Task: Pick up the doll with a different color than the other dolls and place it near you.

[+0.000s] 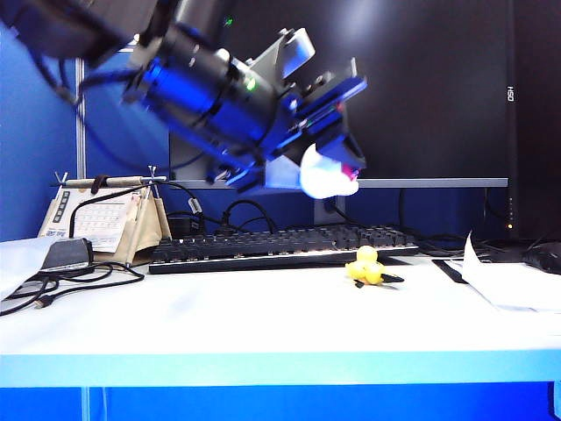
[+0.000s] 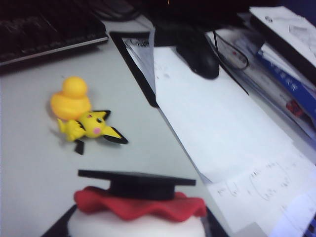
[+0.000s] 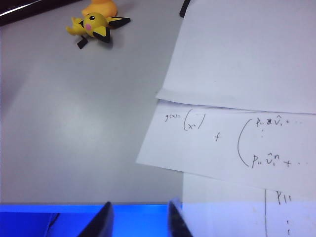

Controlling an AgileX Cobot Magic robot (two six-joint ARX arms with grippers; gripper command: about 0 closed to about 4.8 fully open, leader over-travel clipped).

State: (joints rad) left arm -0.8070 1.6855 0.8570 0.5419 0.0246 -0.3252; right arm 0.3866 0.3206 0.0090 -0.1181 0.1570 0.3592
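Left gripper [image 1: 337, 167] held white doll [image 1: 326, 175] clamped, high above table's [image 1: 263, 324] mid; table top lay below. Right gripper [image 3: 138, 219] empty, part-open, over front edge.

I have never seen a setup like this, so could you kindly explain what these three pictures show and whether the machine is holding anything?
It is a robot with two arms, each ending in a two-finger gripper. One picture is taken from a camera in front of the desk; the other two come from cameras on the wrists. The left gripper, raised above the table, holds a white doll with a red cap and a black graduation hat. On the table lie two yellow toys: a duck and a Pichu figure, touching. Behind them is a keyboard, with papers to the right. The right gripper hangs open over the table's front edge, holding nothing.
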